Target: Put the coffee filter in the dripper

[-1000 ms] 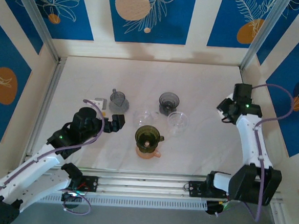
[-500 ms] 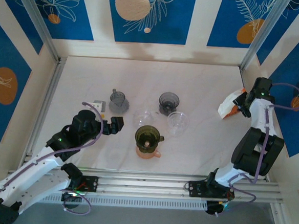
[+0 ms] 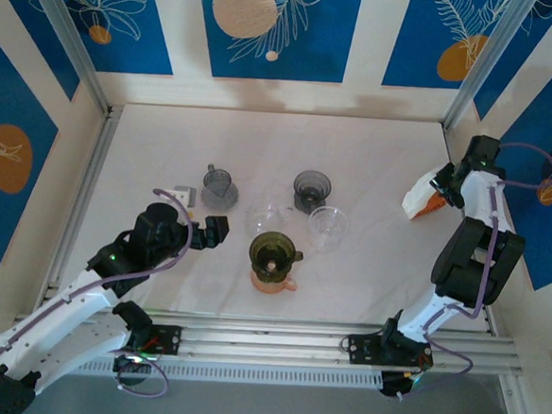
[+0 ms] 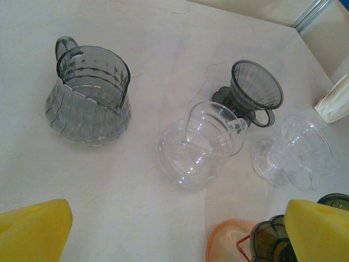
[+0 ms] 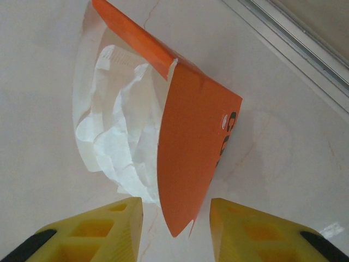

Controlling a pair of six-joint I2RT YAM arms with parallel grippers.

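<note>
The right tool (image 5: pixel 175 217), jaws half apart, straddled the orange packet's (image 5: pixel 191 131) corner with gaps either side; its black print was unreadable. White coffee filters (image 5: pixel 117 131) sat inside, at the table's (image 3: pixel 374 157) right edge. The left tool (image 4: pixel 174 232), arm reaching forward, gaped wide near the dripper (image 3: pixel 275 252).

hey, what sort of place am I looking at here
Probably a lab robot cell staged as a pour-over coffee bench: blue printed wall panels enclose the table, two robot arms are bolted at its edge, and coffee drippers stand mid-table.
</note>
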